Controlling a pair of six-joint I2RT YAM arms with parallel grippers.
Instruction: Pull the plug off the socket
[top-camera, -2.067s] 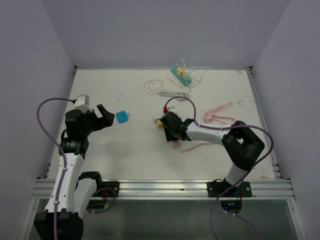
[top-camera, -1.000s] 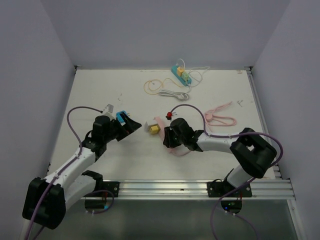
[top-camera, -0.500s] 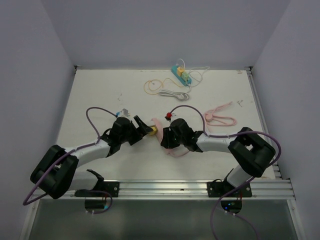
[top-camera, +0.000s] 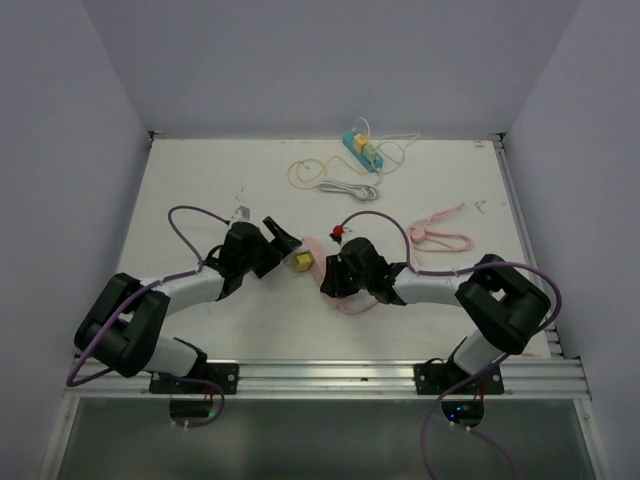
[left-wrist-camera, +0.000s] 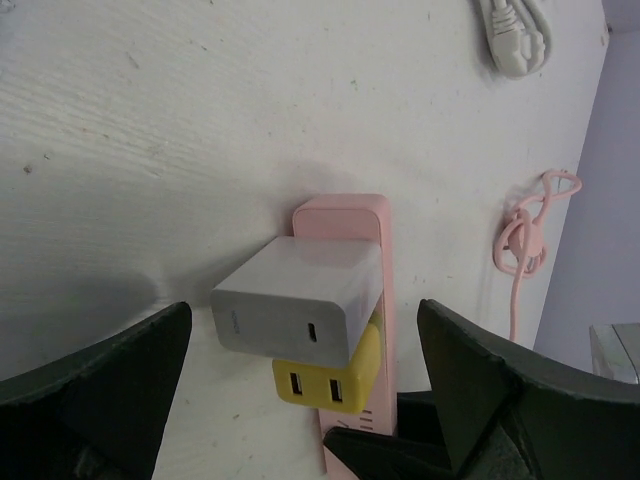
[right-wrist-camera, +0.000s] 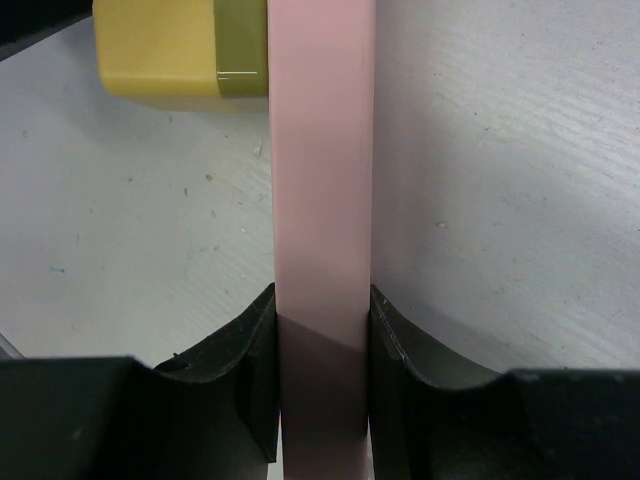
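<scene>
The left gripper is wide open. Its two fingers stand on both sides of the white plug, and neither finger touches it; a bare strip of table shows at each side. The white plug sits in the pink socket strip, close to one end of it. A yellow plug sits in the same strip, directly beside the white one and touching it.

The right gripper is clamped on the pink socket strip. Its two fingers press the long sides of the strip, which lies on the table.

In the top view, the left gripper and the right gripper meet near the middle of the table. There only the yellow plug and a small part of the pink socket strip can be seen; the white plug cannot be made out.

In the left wrist view, the dark body of the right gripper covers the lower part of the strip. In the right wrist view, the yellow plug and the strip are cut off by the upper edge. In the left wrist view, a white cable is also cut off at the top. A pink cable lies well apart.
</scene>
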